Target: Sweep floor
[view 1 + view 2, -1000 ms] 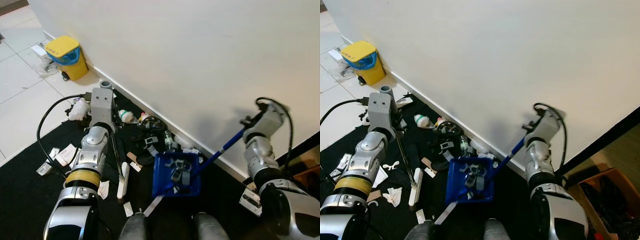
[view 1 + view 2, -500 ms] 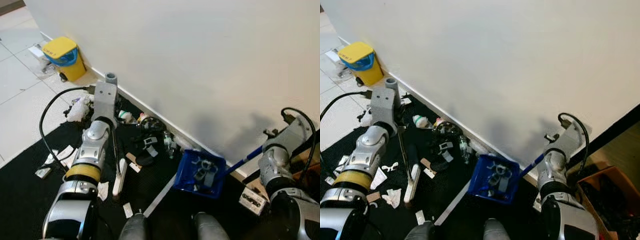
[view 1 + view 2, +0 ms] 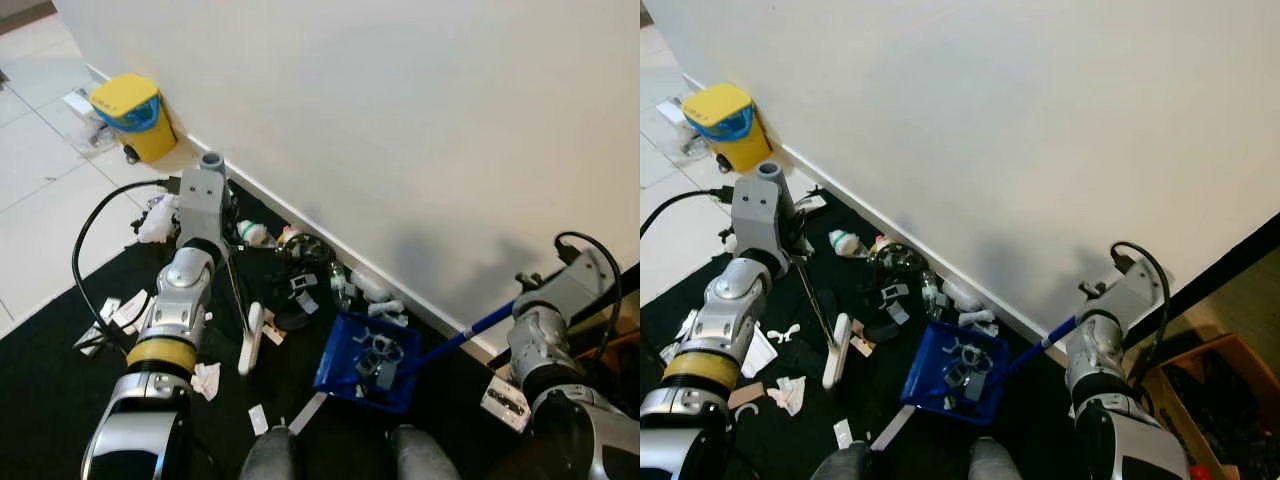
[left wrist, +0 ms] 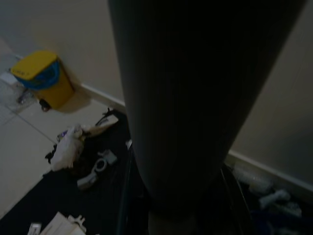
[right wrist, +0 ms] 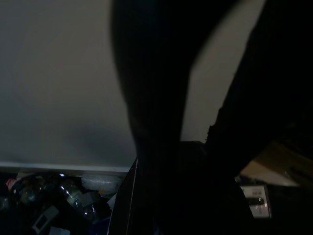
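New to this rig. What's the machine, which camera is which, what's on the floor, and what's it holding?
It is a humanoid robot with two silver arms, sweeping a floor. The two wide pictures come from a stereo camera on its head, looking down; the two dark ones come from cameras on its wrists, each largely blocked by a dark handle close to the lens.

The left gripper holds a thin-handled broom whose white head rests on the black mat. The right gripper holds the blue handle of a blue dustpan, which sits on the mat near the wall with a few grey scraps inside.

Litter lies along the skirting: bottles, wrappers, paper bits. More paper scraps lie at the mat's edge. A yellow bin stands by the wall on the white tiles.

The fingers themselves are not clear enough to judge.
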Controlling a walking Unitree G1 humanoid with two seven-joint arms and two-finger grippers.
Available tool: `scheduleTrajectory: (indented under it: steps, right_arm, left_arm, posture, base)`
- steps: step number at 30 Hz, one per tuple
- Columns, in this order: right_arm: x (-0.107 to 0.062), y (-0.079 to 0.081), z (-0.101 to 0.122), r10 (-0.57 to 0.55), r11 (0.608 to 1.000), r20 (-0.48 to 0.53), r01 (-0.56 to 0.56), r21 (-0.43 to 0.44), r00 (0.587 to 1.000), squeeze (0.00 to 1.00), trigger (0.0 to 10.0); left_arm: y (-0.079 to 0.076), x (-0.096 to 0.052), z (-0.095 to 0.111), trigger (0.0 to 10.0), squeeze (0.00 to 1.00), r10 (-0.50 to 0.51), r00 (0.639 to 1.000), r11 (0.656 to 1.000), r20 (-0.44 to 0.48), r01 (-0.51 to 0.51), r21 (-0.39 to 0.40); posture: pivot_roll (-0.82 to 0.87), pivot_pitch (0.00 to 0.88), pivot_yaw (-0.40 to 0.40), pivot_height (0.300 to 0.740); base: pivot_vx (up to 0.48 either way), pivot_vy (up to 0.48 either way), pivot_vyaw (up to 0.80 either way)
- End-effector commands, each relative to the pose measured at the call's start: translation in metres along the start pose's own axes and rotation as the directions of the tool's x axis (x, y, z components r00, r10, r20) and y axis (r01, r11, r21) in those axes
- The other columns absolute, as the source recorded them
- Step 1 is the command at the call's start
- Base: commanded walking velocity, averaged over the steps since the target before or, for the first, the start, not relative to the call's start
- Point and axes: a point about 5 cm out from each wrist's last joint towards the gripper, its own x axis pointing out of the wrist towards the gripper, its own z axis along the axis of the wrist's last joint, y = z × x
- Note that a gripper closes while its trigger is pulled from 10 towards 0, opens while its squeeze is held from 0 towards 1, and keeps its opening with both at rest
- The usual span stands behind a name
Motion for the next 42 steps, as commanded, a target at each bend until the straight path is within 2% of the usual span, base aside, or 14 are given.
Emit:
scheduleTrajectory:
  steps: [1, 3, 6, 8, 11, 16, 18, 19, 21, 23, 27, 32, 35, 42]
  right_arm:
    - [0.001, 0.0, 0.007, 0.008, 1.0, 0.042, -0.009, 0.005, 0.999, 0.0, 10.0]
    - [0.0, 0.0, 0.006, -0.001, 1.0, 0.042, 0.001, 0.021, 0.999, 0.0, 10.0]
    - [-0.001, -0.002, 0.006, -0.032, 0.994, 0.051, 0.026, 0.104, 0.998, 0.0, 10.0]
    - [-0.002, -0.005, 0.004, -0.061, 0.996, 0.05, 0.057, 0.073, 0.997, 0.0, 10.0]
    - [-0.002, -0.005, 0.003, -0.064, 0.997, 0.048, 0.061, 0.055, 0.997, 0.0, 10.0]
    - [-0.004, -0.008, -0.003, -0.094, 0.995, 0.028, 0.094, 0.031, 0.995, 0.0, 10.0]
    - [-0.009, 0.001, -0.018, 0.02, 0.998, -0.043, -0.023, -0.062, 0.999, 0.0, 10.0]
    - [-0.009, 0.001, -0.018, 0.02, 0.998, -0.043, -0.023, -0.062, 0.999, 0.0, 10.0]
    - [-0.011, 0.007, -0.024, 0.101, 0.988, -0.065, -0.108, -0.114, 0.993, 0.0, 10.0]
    - [-0.012, 0.008, -0.024, 0.109, 0.986, -0.064, -0.116, -0.122, 0.992, 0.0, 10.0]
    - [-0.012, 0.01, -0.025, 0.114, 0.989, -0.076, -0.12, -0.081, 0.991, 0.0, 10.0]
    - [-0.011, 0.011, -0.022, 0.114, 0.991, -0.068, -0.119, -0.067, 0.991, 0.0, 10.0]
    - [-0.011, 0.01, -0.022, 0.114, 0.991, -0.068, -0.118, -0.063, 0.991, 0.0, 10.0]
    - [-0.012, 0.009, -0.024, 0.117, 0.991, -0.068, -0.121, -0.054, 0.991, 0.0, 10.0]
  left_arm:
    - [0.01, 0.0, 0.011, 10.0, 0.0, 0.009, 0.999, 0.999, 0.054, -0.012, 0.048]
    - [0.012, 0.0, 0.013, 10.0, 0.0, 0.018, 0.998, 0.999, 0.063, -0.021, 0.044]
    - [0.013, 0.002, 0.018, 10.0, 0.0, 0.023, 0.996, 0.998, 0.083, -0.028, 0.057]
    - [0.011, 0.0, 0.023, 10.0, 0.0, 0.019, 0.993, 0.997, 0.119, -0.028, 0.074]
    - [0.011, -0.001, 0.024, 10.0, 0.0, 0.017, 0.992, 0.996, 0.128, -0.027, 0.079]
    - [0.006, -0.002, 0.017, 10.0, 0.0, 0.019, 0.995, 0.998, 0.098, -0.025, 0.059]
    - [-0.012, -0.007, -0.007, 10.0, 0.0, -0.003, 1.0, 1.0, -0.002, 0.003, -0.003]
    - [-0.012, -0.007, -0.007, 10.0, 0.0, -0.003, 1.0, 1.0, -0.002, 0.003, -0.003]
    - [-0.024, -0.009, -0.013, 10.0, 0.0, -0.016, 0.999, 0.998, -0.034, 0.013, -0.067]
    - [-0.025, -0.008, -0.011, 10.0, 0.0, -0.016, 1.0, 0.998, -0.026, 0.014, -0.067]
    - [-0.026, -0.006, -0.009, 10.0, 0.0, -0.009, 1.0, 0.998, -0.018, 0.008, -0.066]
    - [-0.032, -0.002, 0.0, 10.0, 0.0, -0.015, 1.0, 0.997, 0.015, 0.016, -0.069]
    - [-0.033, -0.002, 0.002, 10.0, 0.0, -0.023, 0.999, 0.999, 0.026, 0.024, -0.045]
    - [-0.027, -0.002, 0.005, 10.0, 0.0, -0.016, 0.999, 1.0, 0.037, 0.016, -0.015]
  posture:
    - [0.01, 0.127, -0.008, 0.74]
    - [0.01, 0.128, -0.006, 0.74]
    - [0.01, 0.129, 0.003, 0.74]
    - [0.01, 0.123, 0.012, 0.74]
    - [0.0, 0.122, 0.013, 0.74]
    - [0.0, 0.108, 0.017, 0.74]
    - [-0.01, 0.115, 0.014, 0.74]
    - [-0.01, 0.115, 0.014, 0.74]
    - [-0.01, 0.114, 0.01, 0.74]
    - [-0.01, 0.114, 0.01, 0.74]
    - [-0.01, 0.115, 0.007, 0.74]
    - [-0.01, 0.11, 0.007, 0.74]
    - [-0.01, 0.106, 0.01, 0.74]
    - [-0.01, 0.101, 0.014, 0.74]
  base:
    - [0.0, 0.0, 0.0]
    - [0.0, 0.0, 0.0]
    - [0.0, 0.0, 0.0]
    - [0.0, 0.0, 0.0]
    - [0.0, 0.0, 0.0]
    - [0.0, 0.0, 0.0]
    - [0.0, 0.0, 0.0]
    - [0.0, 0.0, 0.0]
    - [0.0, 0.0, 0.0]
    - [0.0, 0.0, 0.0]
    - [0.0, 0.0, -0.12]
    - [0.0, 0.0, -0.8]
    - [0.0, 0.0, -0.8]
    - [0.0, 0.0, -0.8]
